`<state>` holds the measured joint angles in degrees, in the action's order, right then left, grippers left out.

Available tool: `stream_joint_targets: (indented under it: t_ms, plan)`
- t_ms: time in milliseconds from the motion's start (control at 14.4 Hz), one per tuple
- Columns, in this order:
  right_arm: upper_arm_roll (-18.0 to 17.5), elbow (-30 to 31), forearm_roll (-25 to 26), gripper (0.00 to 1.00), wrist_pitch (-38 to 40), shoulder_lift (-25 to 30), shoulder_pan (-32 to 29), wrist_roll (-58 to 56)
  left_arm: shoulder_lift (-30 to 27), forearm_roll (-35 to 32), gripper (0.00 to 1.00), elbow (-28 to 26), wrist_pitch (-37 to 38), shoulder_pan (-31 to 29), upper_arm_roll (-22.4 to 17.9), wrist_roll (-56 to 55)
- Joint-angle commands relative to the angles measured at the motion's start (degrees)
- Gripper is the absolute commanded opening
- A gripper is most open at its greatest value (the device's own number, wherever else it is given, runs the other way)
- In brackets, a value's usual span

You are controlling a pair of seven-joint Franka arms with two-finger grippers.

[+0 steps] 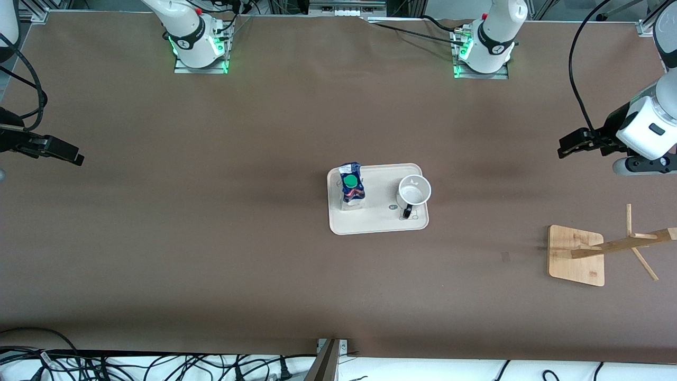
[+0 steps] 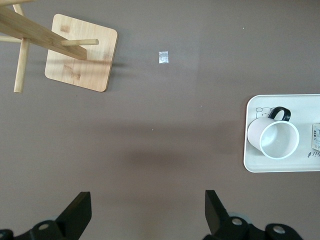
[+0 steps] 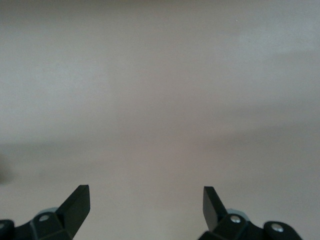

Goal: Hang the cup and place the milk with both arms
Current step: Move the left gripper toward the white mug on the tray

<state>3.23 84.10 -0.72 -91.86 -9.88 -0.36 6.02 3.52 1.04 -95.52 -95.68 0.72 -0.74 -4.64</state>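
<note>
one brown table (image 1: 211,211), cream tray (image 1: 378,225).

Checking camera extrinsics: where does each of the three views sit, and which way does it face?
Front view: high across the table, facing both bases; shows tray, milk, cup, rack, left gripper, right gripper.
Left wrist view: looks down past its open fingers at rack, tray, cup.
Right wrist view: open fingers over bare table.
Shared by front and left wrist: rack, tray, cup.
</note>
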Motion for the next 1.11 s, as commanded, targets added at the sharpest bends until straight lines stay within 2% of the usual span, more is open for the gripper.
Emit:
stream_joint_targets:
  t_ms: [0, 694, 902, 1041]
  plan:
    - [-0.06, -1.22, -0.86, 1.0, 0.27, -0.49, -0.08, -0.31, -1.75, -1.31, 1.0, -1.15, -0.47, -0.46, 0.65, -0.2]
    - [-0.06, -1.22, -0.86, 1.0, 0.1, -0.49, 0.0, -0.31, -0.53, -0.78, 1.0, -0.45, -0.03, 0.51, 0.73, -0.19]
    - [-0.15, -1.22, -0.86, 1.0, 0.01, -0.49, 0.0, -0.39, 0.7, -0.17, 1.0, -0.37, -0.21, 1.04, 3.54, -0.81]
    - [-0.15, -1.3, -0.95, 1.0, 0.01, -0.49, 0.0, -0.39, 2.19, 0.36, 1.0, -0.45, -0.65, 3.48, 4.78, -2.21]
